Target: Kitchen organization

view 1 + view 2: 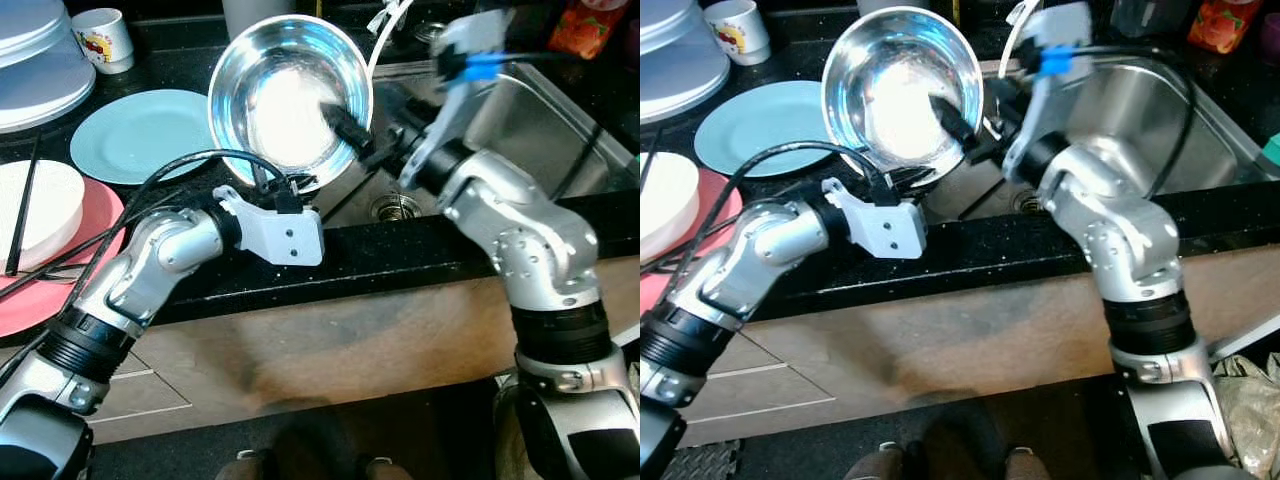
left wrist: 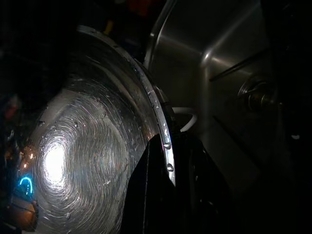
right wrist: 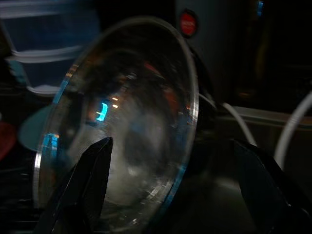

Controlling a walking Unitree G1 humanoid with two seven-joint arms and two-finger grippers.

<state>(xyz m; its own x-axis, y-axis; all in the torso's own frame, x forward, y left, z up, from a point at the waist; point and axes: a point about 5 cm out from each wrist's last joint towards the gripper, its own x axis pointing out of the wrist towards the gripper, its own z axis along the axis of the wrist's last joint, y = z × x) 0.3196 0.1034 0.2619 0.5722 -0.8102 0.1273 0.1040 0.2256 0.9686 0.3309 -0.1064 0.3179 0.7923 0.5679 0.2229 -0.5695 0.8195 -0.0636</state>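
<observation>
A shiny steel bowl [image 1: 285, 95] is held tilted on edge above the black counter, its inside facing me, just left of the sink [image 1: 545, 115]. My left gripper [image 1: 292, 183] is shut on the bowl's lower rim; in the left wrist view its fingers [image 2: 146, 195] pinch that rim [image 2: 163, 126] from both sides. My right gripper [image 1: 365, 135] comes in from the sink side and stands open astride the right rim. One finger [image 1: 345, 122] lies inside the bowl. In the right wrist view the rim [image 3: 192, 112] sits between the wide-apart fingers [image 3: 92, 180].
A teal plate [image 1: 130, 135] lies behind the left arm. At far left a white bowl [image 1: 40, 205] with chopsticks [image 1: 25, 200] rests on a pink plate [image 1: 60, 285]. A mug [image 1: 105, 40] and a grey lid [image 1: 35, 70] stand at the back. The counter's front edge [image 1: 400, 255] runs below both grippers.
</observation>
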